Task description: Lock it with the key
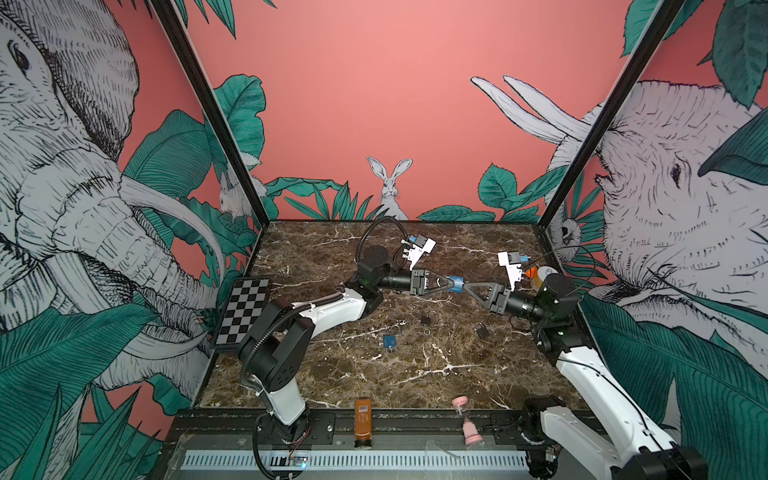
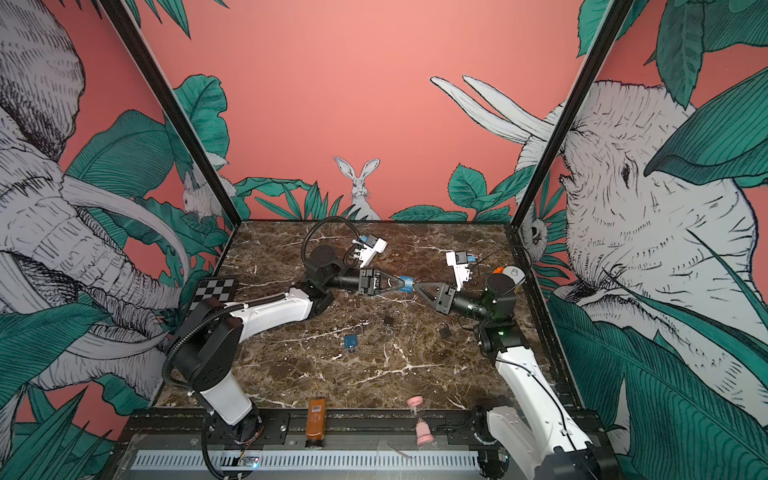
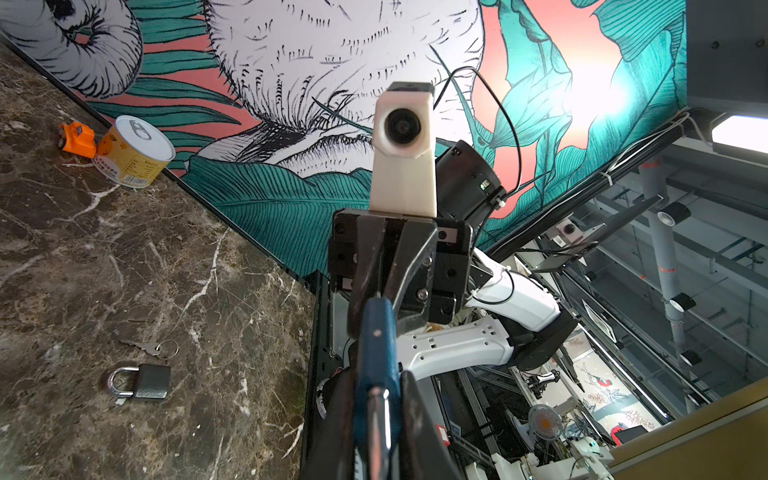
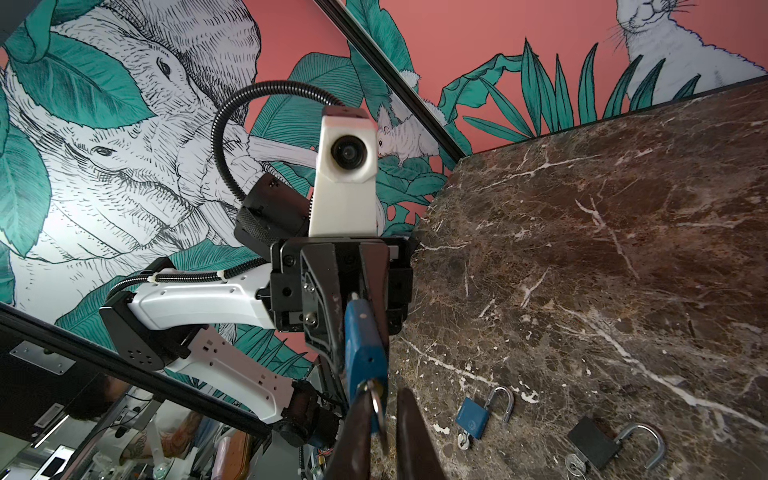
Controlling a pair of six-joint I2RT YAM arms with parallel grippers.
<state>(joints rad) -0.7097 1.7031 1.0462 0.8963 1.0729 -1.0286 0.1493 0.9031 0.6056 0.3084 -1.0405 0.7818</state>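
The left gripper (image 1: 449, 284) was clamped on the lock (image 3: 376, 340) and held it in the air above the table (image 1: 415, 374), with its body pointing lengthwise toward the other arm. We judged that grip to be a brace: it would stop the lock twisting, and it turned the keyhole end outward where the other arm could reach it. The shackle end lay buried between the left fingers, so we could not tell whether it was pushed home.

At the free end sat the key (image 4: 376, 392), its blade in the keyhole and its ring hanging from the head. The right gripper (image 1: 466, 286) met it head-on, in line with the lock — the pose a wrist roll would need to turn the key. Its jaws stood narrow about the key's head, but we could not tell whether they pinched it.

Below, well apart from both arms, lay a spare blue lock (image 1: 389, 341) and a black lock (image 1: 482, 331). We reckoned the turn itself was not yet done — and a slack pinch would slip off the head.
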